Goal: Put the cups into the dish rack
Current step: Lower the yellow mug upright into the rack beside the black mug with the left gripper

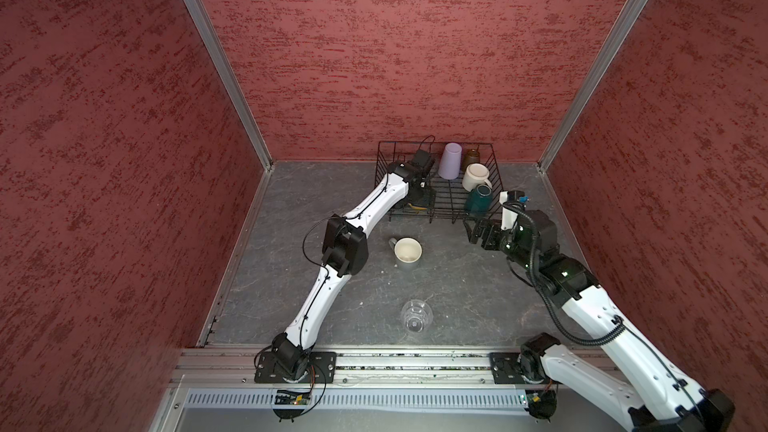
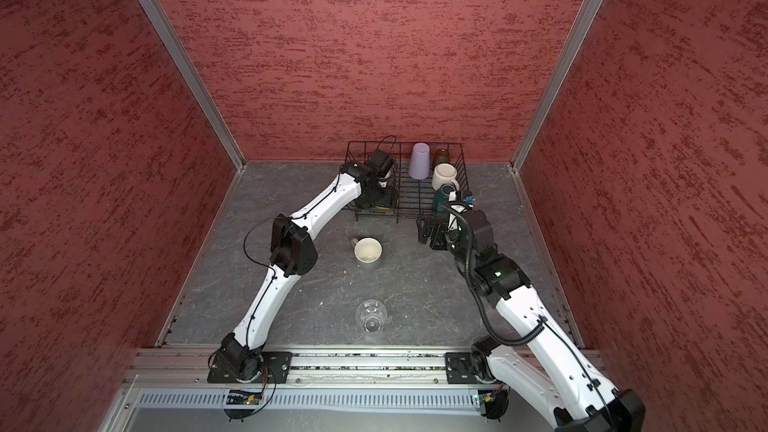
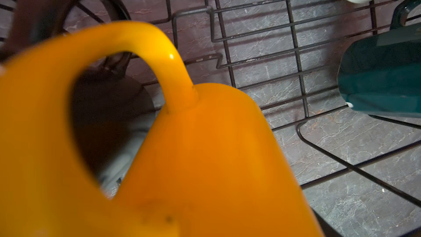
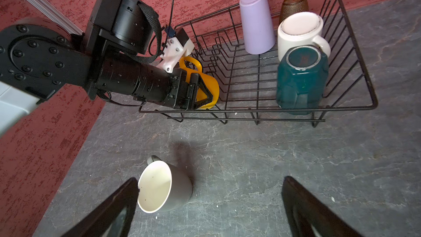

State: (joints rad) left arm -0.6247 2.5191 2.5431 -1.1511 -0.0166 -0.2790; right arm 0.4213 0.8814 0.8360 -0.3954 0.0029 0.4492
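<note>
The black wire dish rack (image 1: 432,143) (image 2: 399,142) (image 4: 296,109) stands at the back of the table. Upside down along its right side are a lilac tumbler (image 4: 256,21), an amber glass (image 4: 293,4), a white mug (image 4: 298,33) and a teal mug (image 4: 300,78). My left gripper (image 4: 200,92) is low in the rack's near left corner, shut on a yellow mug (image 3: 205,156) (image 4: 210,83). A dark mug (image 3: 107,101) lies just behind it. On the table stand a grey mug with a cream inside (image 1: 408,253) (image 4: 164,188) and a clear glass (image 1: 416,315). My right gripper (image 1: 471,230) (image 4: 210,178) hangs open, to the right of the grey mug.
The rack's middle slots (image 3: 293,42) hold nothing. Red walls close in the table on three sides, and the rack sits close to the back one. The left forearm (image 1: 365,209) crosses the rack's front left corner.
</note>
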